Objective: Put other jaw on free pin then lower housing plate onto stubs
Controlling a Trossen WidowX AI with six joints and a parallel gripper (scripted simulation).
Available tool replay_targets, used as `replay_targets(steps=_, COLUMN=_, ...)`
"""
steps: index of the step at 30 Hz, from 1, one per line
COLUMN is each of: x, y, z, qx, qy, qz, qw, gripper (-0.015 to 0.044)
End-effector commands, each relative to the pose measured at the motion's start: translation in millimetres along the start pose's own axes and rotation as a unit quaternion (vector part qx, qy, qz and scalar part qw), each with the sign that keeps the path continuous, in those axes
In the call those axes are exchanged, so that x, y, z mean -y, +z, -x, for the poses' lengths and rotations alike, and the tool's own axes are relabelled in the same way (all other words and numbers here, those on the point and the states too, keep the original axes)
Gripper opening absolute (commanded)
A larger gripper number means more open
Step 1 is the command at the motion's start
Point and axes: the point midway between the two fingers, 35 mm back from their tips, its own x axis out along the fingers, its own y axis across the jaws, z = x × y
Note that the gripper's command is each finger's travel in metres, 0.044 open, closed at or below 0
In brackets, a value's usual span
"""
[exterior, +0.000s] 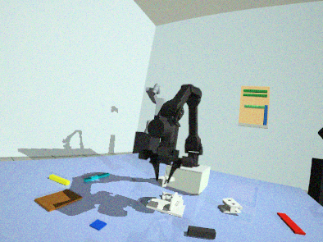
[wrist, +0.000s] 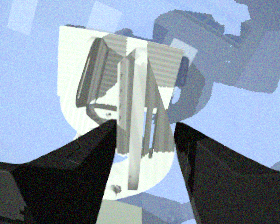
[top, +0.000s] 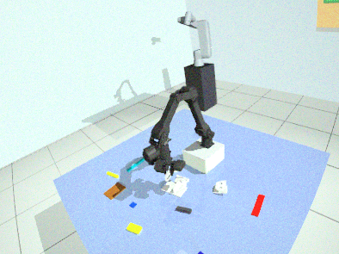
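Note:
My gripper (top: 169, 174) (exterior: 163, 180) (wrist: 146, 127) is shut on a white jaw (exterior: 162, 183) (wrist: 135, 145), a long upright piece between the fingertips. It hangs above the rear part of the white base (top: 169, 189) (exterior: 153, 205) (wrist: 70, 65), apart from it in the exterior view. The other jaw (exterior: 177, 200) (wrist: 92, 72) stands on the base, left of the held jaw in the wrist view. The free pin and the gear teeth cannot be told apart clearly. The white housing plate (top: 220, 187) (exterior: 232, 204) with dark holes lies on the mat, right of the base.
The arm's white pedestal (top: 200, 157) (exterior: 190, 180) stands behind the base. A black block (top: 183, 210) (exterior: 201, 232) lies in front, a red bar (top: 258, 205) (exterior: 291, 223) far right. A brown block (top: 114, 190) (exterior: 53, 200) and a blue tile (top: 132, 205) (exterior: 97, 225) lie left.

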Motion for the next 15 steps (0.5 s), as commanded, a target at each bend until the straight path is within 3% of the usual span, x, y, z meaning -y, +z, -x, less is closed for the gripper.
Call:
replay_targets(steps=1, x=1, y=0, z=-5, qx=0.0, qy=-0.001, qz=-0.003, qw=1.0, gripper=0.0134)
replay_targets(steps=15, x=1, y=1, z=-28, qx=-0.001, qy=-0.001, qz=-0.002, qw=1.0, gripper=0.0134)
